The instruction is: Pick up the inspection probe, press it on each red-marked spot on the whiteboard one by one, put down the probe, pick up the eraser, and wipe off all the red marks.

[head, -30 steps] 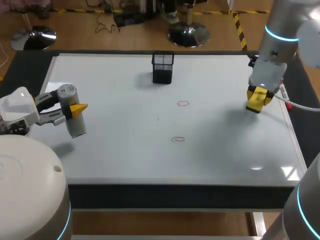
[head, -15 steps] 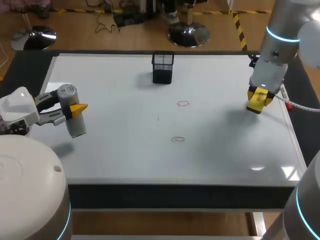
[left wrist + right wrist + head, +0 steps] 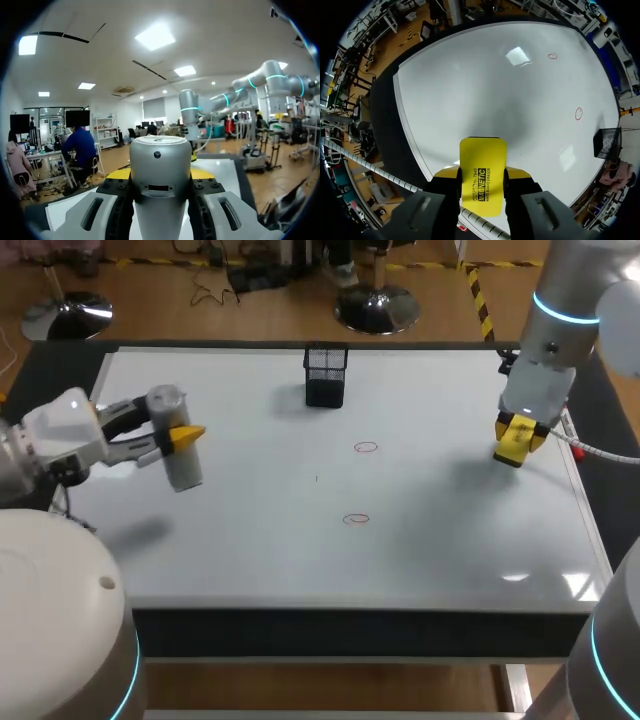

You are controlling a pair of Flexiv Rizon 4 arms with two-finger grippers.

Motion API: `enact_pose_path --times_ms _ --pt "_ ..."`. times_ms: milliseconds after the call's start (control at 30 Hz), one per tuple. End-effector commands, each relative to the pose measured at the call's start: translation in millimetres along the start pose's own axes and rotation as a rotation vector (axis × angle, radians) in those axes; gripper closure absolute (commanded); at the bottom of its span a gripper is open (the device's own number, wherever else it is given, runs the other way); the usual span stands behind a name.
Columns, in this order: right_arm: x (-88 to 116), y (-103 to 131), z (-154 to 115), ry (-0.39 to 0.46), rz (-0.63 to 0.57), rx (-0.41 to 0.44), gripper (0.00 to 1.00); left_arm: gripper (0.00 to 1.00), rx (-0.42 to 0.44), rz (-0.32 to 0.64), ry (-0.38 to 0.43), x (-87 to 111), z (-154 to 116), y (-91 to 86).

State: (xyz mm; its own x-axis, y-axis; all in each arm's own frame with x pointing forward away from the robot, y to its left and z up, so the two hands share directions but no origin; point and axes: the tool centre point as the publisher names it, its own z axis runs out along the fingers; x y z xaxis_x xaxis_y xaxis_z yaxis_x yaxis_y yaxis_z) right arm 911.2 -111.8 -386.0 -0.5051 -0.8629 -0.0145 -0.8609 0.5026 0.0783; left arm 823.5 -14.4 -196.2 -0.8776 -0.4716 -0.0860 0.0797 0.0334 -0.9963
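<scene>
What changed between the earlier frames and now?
The left gripper, shut on the inspection probe, carried it inward over the whiteboard, toward the red marks. The right gripper stayed near the right edge, shut on the eraser; marks and mesh holder are unchanged.

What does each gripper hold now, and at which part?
Left gripper: the grey probe, clamped around its middle. Right gripper: the yellow eraser, clamped on its two long edges.

Grey probe (image 3: 176, 443), yellow eraser (image 3: 512, 440), both held
</scene>
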Motion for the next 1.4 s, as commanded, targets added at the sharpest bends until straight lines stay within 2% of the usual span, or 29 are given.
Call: enact_pose_path --times_ms 33,333,433,967,1133,1400 --pt "0 -1 0 0.002 -0.002 0.002 1.0 1.0 0.009 -0.01 0.058 -12.1 56 6.4" --pt "0 -1 0 0.002 -0.002 0.002 1.0 1.0 0.036 -0.024 0.233 -1.5 132 7.9" --pt "0 -1 0 0.002 -0.002 0.002 1.0 1.0 0.039 -0.026 0.258 -2.4 154 9.5" --pt "0 -1 0 0.002 -0.002 0.002 1.0 1.0 0.072 -0.032 0.496 9.3 270 20.2" --pt "0 -1 0 0.002 -0.002 0.002 1.0 1.0 0.087 -0.041 0.525 15.1 292 26.4" --pt "0 -1 0 0.002 -0.002 0.002 1.0 1.0 0.103 -0.055 0.545 20.6 311 38.8"
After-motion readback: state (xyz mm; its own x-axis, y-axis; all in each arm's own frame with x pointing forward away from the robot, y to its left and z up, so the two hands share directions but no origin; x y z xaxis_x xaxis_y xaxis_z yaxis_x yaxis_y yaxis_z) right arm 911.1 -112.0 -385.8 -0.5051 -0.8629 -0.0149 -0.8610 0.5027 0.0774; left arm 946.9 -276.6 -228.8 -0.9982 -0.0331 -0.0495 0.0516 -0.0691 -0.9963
